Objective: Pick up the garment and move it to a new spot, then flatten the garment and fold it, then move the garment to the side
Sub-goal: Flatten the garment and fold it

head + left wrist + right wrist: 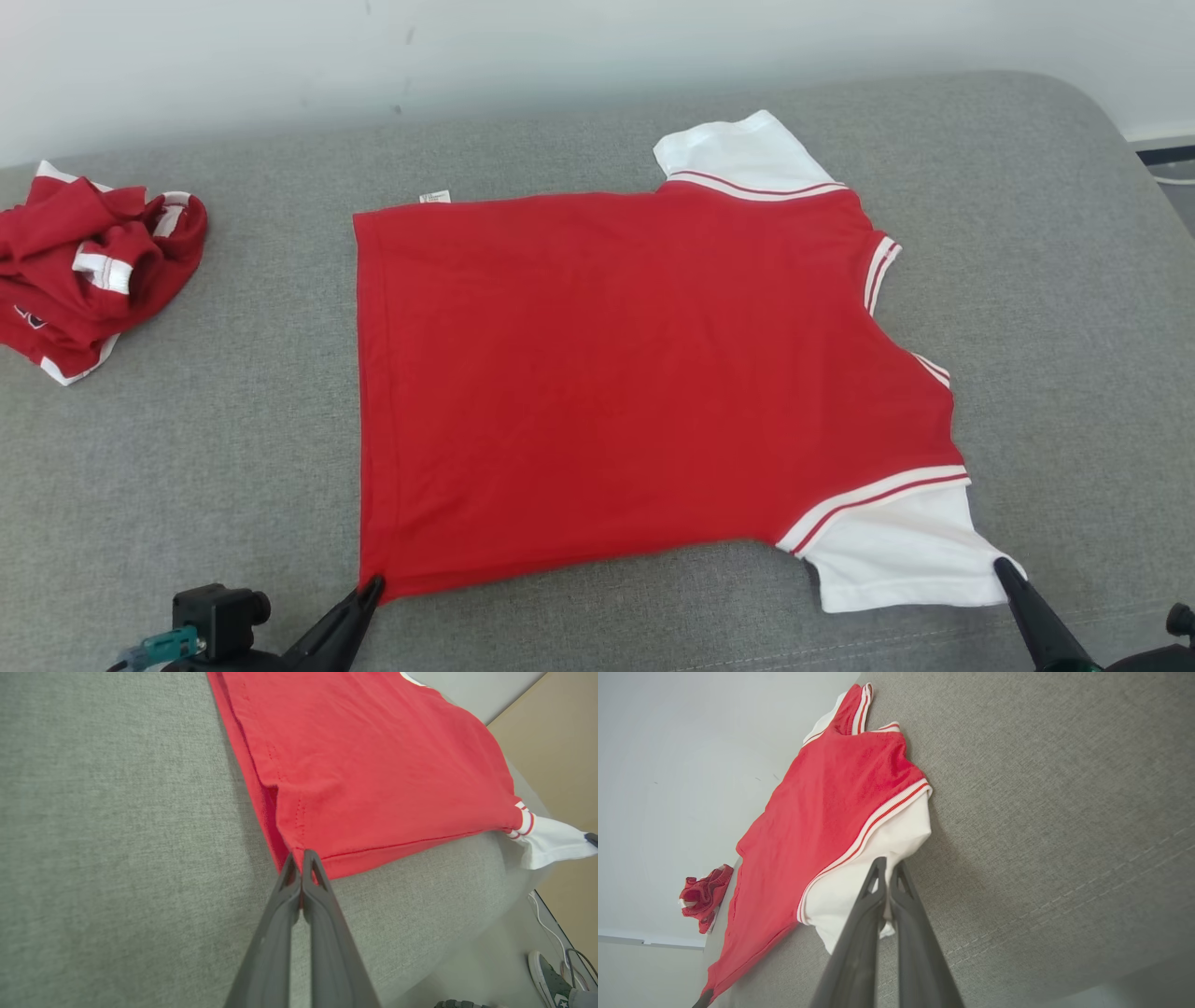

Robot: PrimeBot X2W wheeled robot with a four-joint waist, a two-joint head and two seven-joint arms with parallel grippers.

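In the head view the shirt (pixel 607 373) is lying spread flat, back up, in the middle of the grey cushion (pixel 233 448). The left gripper (pixel 375 583) is meeting its near hem corner (pixel 390 577), and the right gripper (pixel 1001 563) is touching the near white sleeve (pixel 906 551). This probably means both are taking hold of the near edge for the first fold. A crumpled garment (pixel 93 266) is sitting well apart at the far left.

In the left wrist view the fingers are pressing together on the hem corner, pinching both layers. A shoe (pixel 546 980) is showing on the floor below.

In the right wrist view the fingers are closing together over the sleeve's edge, with white cloth showing between them, so they seem clamped on it.
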